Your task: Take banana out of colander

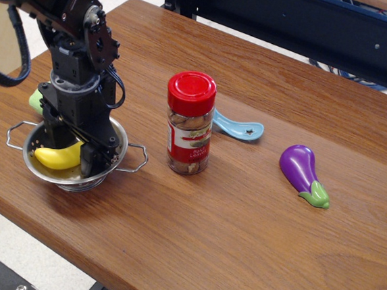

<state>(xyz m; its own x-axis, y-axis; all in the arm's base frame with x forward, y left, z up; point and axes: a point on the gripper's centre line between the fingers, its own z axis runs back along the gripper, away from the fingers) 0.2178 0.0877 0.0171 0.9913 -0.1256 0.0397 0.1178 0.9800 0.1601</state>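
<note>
The yellow banana (55,157) lies in the steel colander (121,151) at the table's front left. My black gripper (69,148) is down inside the colander, directly over the banana. Its two fingers (90,158) stand apart, one on each side of the banana's right half. The jaws look open and not closed on the banana. The arm hides the back of the colander and the banana's right end.
A pale green toy (36,99) lies just behind the colander, partly hidden by the arm. A red-lidded spice jar (189,124) stands to the right, with a blue spoon (239,128) behind it. A purple eggplant (301,171) lies further right. The table's front edge is close to the colander.
</note>
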